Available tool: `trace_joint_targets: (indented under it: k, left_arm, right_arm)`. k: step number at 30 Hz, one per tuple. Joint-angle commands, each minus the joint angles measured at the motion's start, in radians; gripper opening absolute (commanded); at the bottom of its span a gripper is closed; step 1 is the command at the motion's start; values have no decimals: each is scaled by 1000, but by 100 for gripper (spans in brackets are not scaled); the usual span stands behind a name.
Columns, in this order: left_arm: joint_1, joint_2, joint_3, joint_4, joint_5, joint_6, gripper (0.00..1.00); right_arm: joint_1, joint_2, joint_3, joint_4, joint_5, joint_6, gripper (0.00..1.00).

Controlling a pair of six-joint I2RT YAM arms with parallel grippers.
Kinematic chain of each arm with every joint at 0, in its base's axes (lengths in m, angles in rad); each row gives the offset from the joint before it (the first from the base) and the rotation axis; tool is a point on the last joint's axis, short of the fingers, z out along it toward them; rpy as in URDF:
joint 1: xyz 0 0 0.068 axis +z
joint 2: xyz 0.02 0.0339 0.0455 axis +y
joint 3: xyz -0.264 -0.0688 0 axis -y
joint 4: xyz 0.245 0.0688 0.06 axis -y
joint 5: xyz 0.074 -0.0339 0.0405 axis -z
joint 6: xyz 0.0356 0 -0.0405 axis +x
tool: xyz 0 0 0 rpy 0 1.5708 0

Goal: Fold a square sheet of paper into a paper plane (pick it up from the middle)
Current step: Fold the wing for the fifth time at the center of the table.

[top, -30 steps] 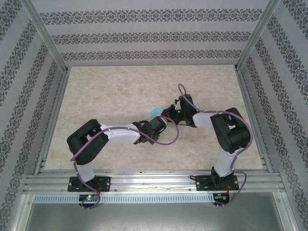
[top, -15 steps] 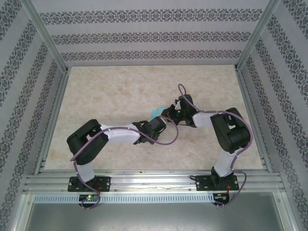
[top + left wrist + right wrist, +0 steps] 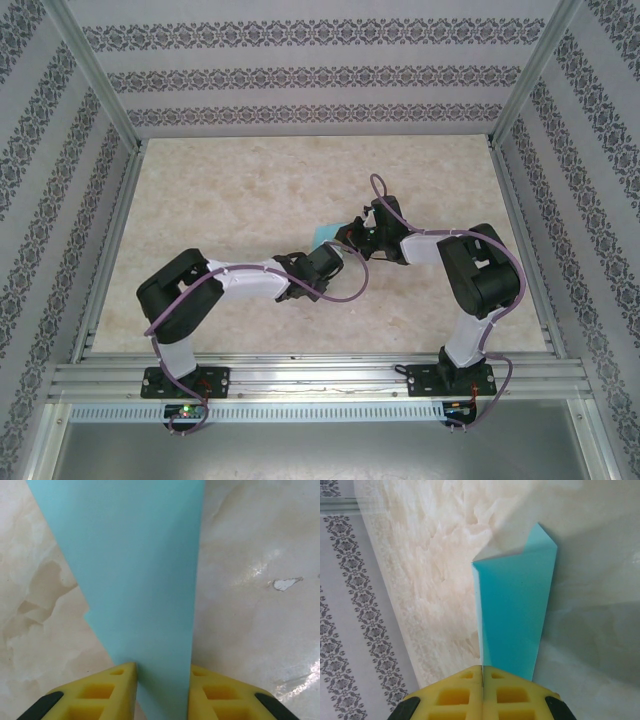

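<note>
Folded into a narrow, angular strip, the turquoise sheet of paper [image 3: 145, 580] has one long straight edge and one slanted, stepped edge. Seen from the left wrist, it runs down into the left gripper [image 3: 162, 669] and fills the space between the yellow fingers [image 3: 107, 696]. The jaws stand part-way apart, and whether they press the paper's edges cannot be told.

From the right wrist, the same strip reaches away from the right gripper [image 3: 482, 669], whose jaws are closed tight, pad against pad. The paper's near end meets that seam along its left edge and slips behind one finger, so the pinch appears to be on the paper. Its far end is bent into a small peaked flap.

Overhead, a sliver of turquoise shows where the two wrists meet nose to nose, a little right of the middle of the marble-patterned tabletop [image 3: 230, 190]. Whether the strip touches the surface cannot be told. A white fleck [image 3: 286, 583] marks the table to the strip's right. Purple cables [image 3: 340, 295] loop off both arms, an aluminium rail [image 3: 320, 372] carries their bases at the near edge, and patterned walls [image 3: 300, 75] close three sides.
</note>
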Motion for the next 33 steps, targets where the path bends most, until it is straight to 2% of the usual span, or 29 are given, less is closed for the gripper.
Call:
trace_joint_targets:
  k: [1, 18, 21, 22, 24, 27, 33]
  left_arm:
    - [-16, -46, -3, 16, -7, -10, 30]
    - [-15, -28, 6, 3, -9, -13, 14]
    - [-15, -15, 17, -1, 0, -24, 5]
    - [-15, -11, 20, -5, -3, -30, 4]
    - [-14, -10, 19, -1, -5, -41, 2]
    - [-13, -15, 17, 1, 4, -63, 0]
    - [-2, -33, 7, 25, 38, -119, 0]
  right_arm:
    - [5, 3, -7, 17, 2, 12, 0]
    - [8, 6, 0, 15, -6, 13, 0]
    - [8, -1, -5, 12, -3, 10, 5]
    - [7, -5, -6, 5, -3, 6, 11]
    - [2, -19, -13, -11, 0, -9, 14]
    - [-18, -55, -34, -44, 13, -41, 24]
    - [-80, -164, -106, -102, 56, -106, 36]
